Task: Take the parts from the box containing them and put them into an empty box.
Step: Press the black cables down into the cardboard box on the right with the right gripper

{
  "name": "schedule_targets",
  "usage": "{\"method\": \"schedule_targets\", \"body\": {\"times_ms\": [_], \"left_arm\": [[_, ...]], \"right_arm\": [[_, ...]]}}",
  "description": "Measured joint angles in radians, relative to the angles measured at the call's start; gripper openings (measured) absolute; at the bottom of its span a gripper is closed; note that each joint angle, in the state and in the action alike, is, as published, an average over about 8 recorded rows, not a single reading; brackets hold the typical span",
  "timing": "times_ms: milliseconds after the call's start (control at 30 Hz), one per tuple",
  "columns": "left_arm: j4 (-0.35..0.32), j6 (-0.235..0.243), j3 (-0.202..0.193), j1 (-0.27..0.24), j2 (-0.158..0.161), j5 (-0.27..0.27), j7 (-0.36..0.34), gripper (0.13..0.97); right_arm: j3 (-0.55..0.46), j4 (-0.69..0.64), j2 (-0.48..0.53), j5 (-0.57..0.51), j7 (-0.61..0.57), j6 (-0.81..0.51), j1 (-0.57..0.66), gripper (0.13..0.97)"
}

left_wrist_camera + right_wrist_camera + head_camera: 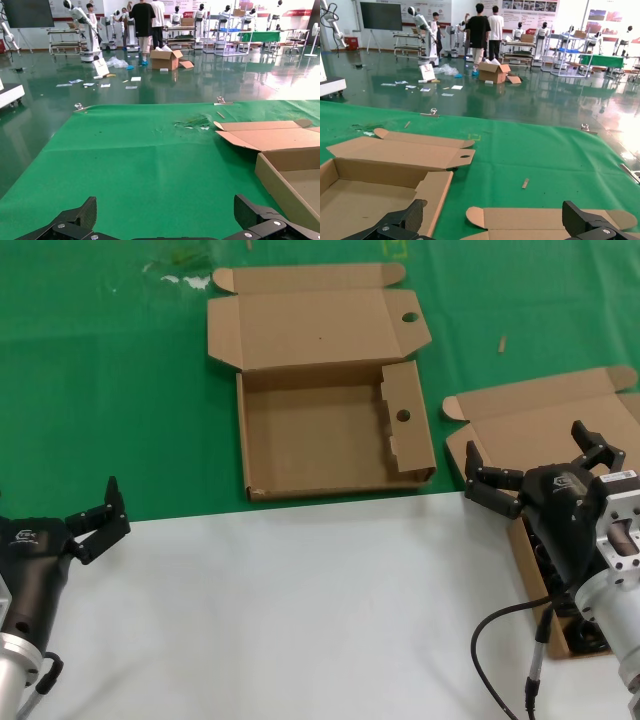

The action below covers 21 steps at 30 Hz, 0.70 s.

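A: From the head view, where do the boxes sit?
B: The empty box point(325, 435) lies open mid-worktop on the green cloth point(100, 390), its holed lid flap folded back toward the far edge. The box containing the parts point(545, 455) sits at the right edge, mostly hidden behind the right arm; a few black power cables point(585, 635) show inside it.
A: And the claws?
B: The left claw point(95, 520) hovers at the near left over the white sheet point(300, 610), fingers spread, holding nothing. The right claw point(535, 465) hangs above the cable box, fingers wide apart, empty too.
A: The left wrist view?
B: Its two fingertips point(75, 217) stand far apart over green cloth, with the empty box's wall point(275, 185) off to one side.
A: The right wrist view?
B: Fingertips point(405, 220) splayed open; the empty box point(380, 175) lies to the left, and the cable box's lid point(545, 217) sits just beneath.
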Motion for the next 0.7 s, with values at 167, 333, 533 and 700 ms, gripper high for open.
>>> {"method": "schedule_targets", "body": {"times_ms": [167,333,533,700], "left_arm": [[0.000,0.000,0.000,0.000,0.000,0.000,0.000,0.966],[0.000,0.000,0.000,0.000,0.000,0.000,0.000,0.966],[0.000,0.000,0.000,0.000,0.000,0.000,0.000,0.961],[0.000,0.000,0.000,0.000,0.000,0.000,0.000,0.940]], "right_arm": [[0.000,0.000,0.000,0.000,0.000,0.000,0.000,0.966],[0.004,0.002,0.000,-0.001,-0.002,-0.001,-0.003,0.966],[0.034,0.013,-0.002,-0.010,-0.026,-0.017,-0.025,0.966],[0.038,0.031,0.049,-0.030,-0.035,-0.035,-0.040,0.966]]}}
